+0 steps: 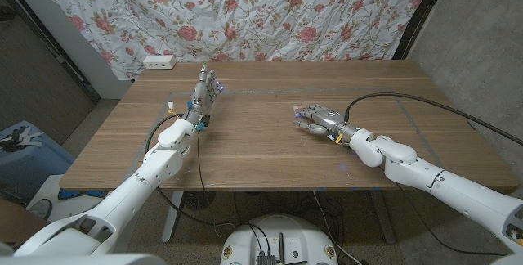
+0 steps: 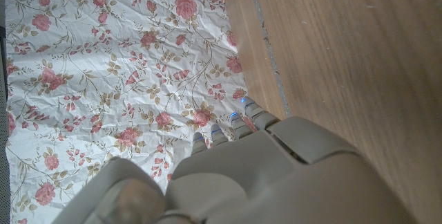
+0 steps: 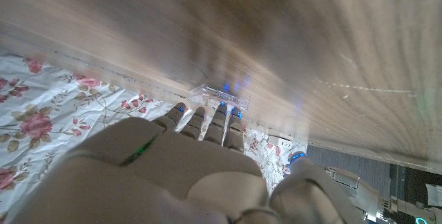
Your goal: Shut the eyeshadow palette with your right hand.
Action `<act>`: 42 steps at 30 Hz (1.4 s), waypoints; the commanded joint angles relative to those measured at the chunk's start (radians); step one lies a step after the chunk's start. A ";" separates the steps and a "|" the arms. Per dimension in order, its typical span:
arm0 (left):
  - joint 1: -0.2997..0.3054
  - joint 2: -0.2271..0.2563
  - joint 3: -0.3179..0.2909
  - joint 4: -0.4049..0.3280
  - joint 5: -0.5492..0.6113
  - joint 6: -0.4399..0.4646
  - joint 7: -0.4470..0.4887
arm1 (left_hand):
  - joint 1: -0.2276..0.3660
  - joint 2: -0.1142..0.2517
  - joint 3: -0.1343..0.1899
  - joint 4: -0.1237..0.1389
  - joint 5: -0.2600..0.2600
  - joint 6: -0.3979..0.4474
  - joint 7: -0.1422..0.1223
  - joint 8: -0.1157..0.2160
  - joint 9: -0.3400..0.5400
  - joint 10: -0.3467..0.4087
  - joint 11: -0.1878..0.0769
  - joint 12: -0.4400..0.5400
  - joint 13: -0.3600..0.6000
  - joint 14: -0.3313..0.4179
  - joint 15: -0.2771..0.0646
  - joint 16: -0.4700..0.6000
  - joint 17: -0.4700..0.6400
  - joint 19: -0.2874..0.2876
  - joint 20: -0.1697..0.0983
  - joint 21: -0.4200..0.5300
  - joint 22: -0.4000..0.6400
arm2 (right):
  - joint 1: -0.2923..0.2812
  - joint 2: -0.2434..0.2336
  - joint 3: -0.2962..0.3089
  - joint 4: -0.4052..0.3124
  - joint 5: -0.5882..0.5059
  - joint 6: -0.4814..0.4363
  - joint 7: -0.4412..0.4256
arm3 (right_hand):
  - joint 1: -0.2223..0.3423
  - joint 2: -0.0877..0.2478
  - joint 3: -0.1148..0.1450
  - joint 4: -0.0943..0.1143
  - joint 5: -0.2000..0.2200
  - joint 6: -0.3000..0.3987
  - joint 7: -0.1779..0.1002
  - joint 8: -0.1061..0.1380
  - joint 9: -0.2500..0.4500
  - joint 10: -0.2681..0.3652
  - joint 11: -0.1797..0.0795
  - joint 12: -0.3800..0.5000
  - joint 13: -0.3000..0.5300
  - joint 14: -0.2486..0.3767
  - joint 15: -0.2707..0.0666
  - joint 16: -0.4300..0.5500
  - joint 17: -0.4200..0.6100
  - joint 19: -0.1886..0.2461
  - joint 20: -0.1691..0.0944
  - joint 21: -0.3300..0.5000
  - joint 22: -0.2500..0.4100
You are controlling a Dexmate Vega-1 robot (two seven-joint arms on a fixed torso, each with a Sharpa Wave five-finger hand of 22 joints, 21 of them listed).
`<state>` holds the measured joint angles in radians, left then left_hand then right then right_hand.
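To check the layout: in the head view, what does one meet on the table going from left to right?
White box at the far corner → left hand → eyeshadow palette under the fingers → right hand.

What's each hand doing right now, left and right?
Left hand: open, fingers extended, holding nothing.
Right hand: fingers on the eyeshadow palette; grip cannot be told.

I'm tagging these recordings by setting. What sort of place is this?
Probably a makeshift robot test room, not a home: a floral sheet pinned up as backdrop behind a wooden table, bare grey walls, and a white power strip.
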<state>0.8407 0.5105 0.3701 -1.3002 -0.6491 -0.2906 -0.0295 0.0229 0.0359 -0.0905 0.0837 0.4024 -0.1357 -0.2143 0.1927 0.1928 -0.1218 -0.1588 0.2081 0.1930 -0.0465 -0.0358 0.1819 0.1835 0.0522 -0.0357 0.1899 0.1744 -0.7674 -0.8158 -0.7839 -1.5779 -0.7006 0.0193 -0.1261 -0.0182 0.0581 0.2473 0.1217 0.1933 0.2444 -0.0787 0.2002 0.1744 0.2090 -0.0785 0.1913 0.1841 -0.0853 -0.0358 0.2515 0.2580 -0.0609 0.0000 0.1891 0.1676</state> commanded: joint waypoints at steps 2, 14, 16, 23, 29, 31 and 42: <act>0.000 0.000 0.000 0.000 0.000 0.000 0.000 | -0.003 -0.004 0.007 -0.001 0.000 -0.002 -0.005 0.006 0.003 0.000 -0.006 0.005 0.003 -0.009 -0.071 0.008 0.003 0.009 -0.009 0.007 0.004 | -0.001 -0.006 -0.006 0.004 -0.001 0.003 0.017 | 0.002 0.048 -0.002 0.012 0.005 0.011 0.010 0.003 0.004 0.011 0.003 0.006 0.003 -0.004 0.001 0.004 0.001 0.003 -0.005 0.003 0.003; 0.001 0.000 0.000 -0.001 0.000 0.000 0.000 | -0.003 -0.005 0.007 -0.001 0.000 -0.002 -0.006 0.006 0.003 0.001 -0.006 0.005 0.003 -0.009 -0.070 0.008 0.003 0.009 -0.010 0.007 0.004 | -0.008 -0.004 0.001 0.010 0.002 0.022 -0.022 | 0.004 0.044 -0.009 0.021 0.007 0.005 0.009 -0.002 0.005 0.000 0.002 0.000 0.003 -0.009 -0.002 0.002 0.001 0.003 -0.006 0.003 0.003; 0.001 0.000 0.000 -0.001 0.000 0.000 0.000 | -0.003 -0.005 0.008 -0.001 0.000 -0.002 -0.006 0.006 0.003 0.001 -0.006 0.005 0.003 -0.009 -0.070 0.008 0.003 0.008 -0.010 0.006 0.004 | -0.011 -0.002 0.005 0.009 0.005 0.023 -0.034 | 0.004 0.044 -0.010 0.022 0.007 0.004 0.008 -0.003 0.005 -0.001 0.002 0.000 0.003 -0.009 -0.003 0.002 0.001 0.004 -0.006 0.003 0.003; 0.000 0.000 0.000 0.000 0.000 0.000 0.000 | -0.003 -0.005 0.008 -0.001 0.000 -0.002 -0.005 0.006 0.003 0.001 -0.007 0.005 0.003 -0.010 -0.071 0.007 0.003 0.008 -0.010 0.006 0.004 | -0.009 0.007 0.013 0.010 0.020 0.033 -0.048 | 0.006 0.044 -0.012 0.026 0.008 -0.001 0.008 -0.006 0.005 -0.008 -0.001 -0.003 0.003 -0.010 -0.004 0.001 0.001 0.006 -0.008 0.004 0.002; 0.000 0.000 0.000 0.000 0.000 0.000 0.000 | -0.003 -0.005 0.008 0.000 0.000 -0.003 -0.006 0.006 0.003 0.000 -0.005 0.005 0.003 -0.010 -0.071 0.007 0.003 0.008 -0.010 0.006 0.004 | -0.004 0.014 0.018 0.021 0.039 0.063 -0.065 | 0.009 0.043 -0.013 0.028 0.009 -0.007 0.008 -0.009 0.005 -0.016 -0.005 -0.005 0.003 -0.011 -0.004 -0.001 0.000 0.008 -0.007 0.004 0.002; 0.000 0.000 0.000 -0.001 0.000 0.000 0.000 | -0.003 -0.005 0.008 0.000 0.000 -0.003 -0.005 0.006 0.003 0.001 -0.005 0.005 0.003 -0.010 -0.071 0.007 0.003 0.008 -0.009 0.006 0.004 | -0.006 0.017 0.022 0.022 0.046 0.068 -0.076 | 0.010 0.043 -0.013 0.028 0.010 -0.011 0.008 -0.010 0.005 -0.018 -0.006 -0.006 0.003 -0.012 -0.004 -0.001 0.000 0.010 -0.008 0.005 0.002; 0.000 0.000 0.000 0.000 0.000 0.000 0.000 | -0.003 -0.005 0.009 0.000 0.000 -0.003 -0.005 0.005 0.003 0.001 -0.006 0.005 0.003 -0.009 -0.070 0.008 0.003 0.008 -0.010 0.006 0.004 | -0.004 0.027 0.042 0.028 0.087 0.099 -0.099 | 0.021 0.045 -0.010 0.025 0.012 -0.014 0.005 -0.011 0.005 -0.020 -0.008 -0.005 0.003 -0.006 -0.008 -0.002 -0.005 0.019 -0.005 0.007 0.002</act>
<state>0.8412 0.5106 0.3700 -1.3010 -0.6491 -0.2908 -0.0294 0.0229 0.0359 -0.0864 0.0796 0.4024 -0.1357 -0.2143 0.1927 0.1928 -0.1218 -0.1588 0.2080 0.1930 -0.0465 -0.0357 0.1819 0.1835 0.0522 -0.0357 0.1899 0.1743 -0.7739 -0.7975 -0.7601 -1.5530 -0.6453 0.0895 -0.1999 -0.0102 0.0661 0.2349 0.1450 0.2011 0.2333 -0.0716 0.1915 0.1767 0.1942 -0.0861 0.1885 0.1860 -0.0893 -0.0319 0.2514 0.2511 -0.0428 -0.0036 0.1890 0.1677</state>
